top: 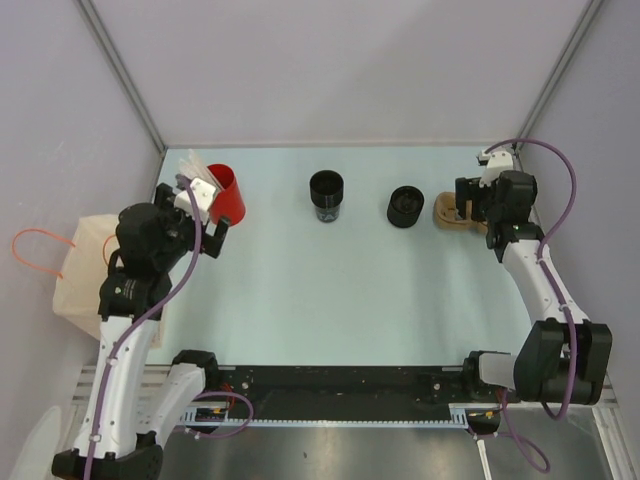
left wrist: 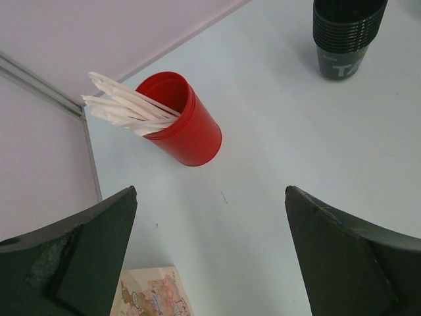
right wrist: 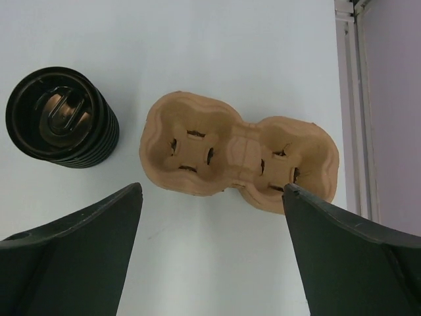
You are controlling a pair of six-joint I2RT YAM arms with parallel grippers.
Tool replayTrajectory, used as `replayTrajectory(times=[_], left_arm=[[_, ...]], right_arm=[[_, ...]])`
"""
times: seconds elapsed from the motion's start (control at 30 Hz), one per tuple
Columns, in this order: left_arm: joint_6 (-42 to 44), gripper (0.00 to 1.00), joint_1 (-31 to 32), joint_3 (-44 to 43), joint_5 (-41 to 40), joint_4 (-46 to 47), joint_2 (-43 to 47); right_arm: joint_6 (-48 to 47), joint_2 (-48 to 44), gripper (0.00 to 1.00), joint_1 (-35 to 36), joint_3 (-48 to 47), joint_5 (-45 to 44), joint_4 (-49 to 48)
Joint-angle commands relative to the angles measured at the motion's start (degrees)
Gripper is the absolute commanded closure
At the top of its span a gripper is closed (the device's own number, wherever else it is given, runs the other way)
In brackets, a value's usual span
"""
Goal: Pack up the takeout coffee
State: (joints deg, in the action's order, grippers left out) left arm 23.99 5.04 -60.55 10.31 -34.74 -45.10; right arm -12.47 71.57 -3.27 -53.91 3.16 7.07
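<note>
1. Closest to the overhead camera, a black rail (top: pixel 330 382) spans the near edge of the bench (top: pixel 330 300), with one arm bolted at each end.
2. Far left, a pale bag (top: pixel 85 275) with orange handles sits at the bench's left edge, beside the left arm.
3. The left claw (left wrist: pixel 210 192) hovers over bare bench near the far-left corner, its fingers spread wide and gripping nothing.
4. Just ahead of it stands a red cup (top: pixel 228 195), upright, with white sticks (left wrist: pixel 125 105) leaning out over its rim.
5. The takeout coffee (top: pixel 326 194), black and upright, stands toward the far side, slightly left of centre. It is between the red cup and a squat black piece, apart from both, and neither claw touches it.
6. The squat black round piece (top: pixel 405 206) has ribbed sides and sits just beside a carrier, with a narrow gap between them.
7. The brown pulp carrier (right wrist: pixel 237 158) has two wells and lies flat near the bench's right edge.
8. The right claw (right wrist: pixel 212 191) hangs over that carrier, its fingers wide apart and holding nothing.
</note>
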Motion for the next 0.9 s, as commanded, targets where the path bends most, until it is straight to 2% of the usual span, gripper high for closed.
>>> replayTrajectory(times=[0.0,0.17,0.5,0.57,0.87], left_arm=[[-1.3,0.01,0.4,1.3,-1.8,1.4,3.5],[-1.6,0.01,0.4,4.0,-1.0,2.2,5.6],[-2.4,0.01,0.4,5.7,0.9,2.4,7.7],[-2.5,0.0,0.4,6.0,1.6,2.4,8.0],[-2.7,0.0,0.1,7.0,2.4,2.4,8.6]], right_arm=[[1.3,1.6,0.09,-1.4,-2.8,-2.8,-1.4],[2.1,5.1,0.17,-3.1,-3.3,-1.6,-0.7],[1.7,10.6,0.21,-4.1,-4.2,-3.2,-1.4],[2.1,12.3,0.25,-4.6,-4.5,-3.2,-1.4],[2.7,15.2,0.26,-5.9,-4.9,-1.8,-2.1]])
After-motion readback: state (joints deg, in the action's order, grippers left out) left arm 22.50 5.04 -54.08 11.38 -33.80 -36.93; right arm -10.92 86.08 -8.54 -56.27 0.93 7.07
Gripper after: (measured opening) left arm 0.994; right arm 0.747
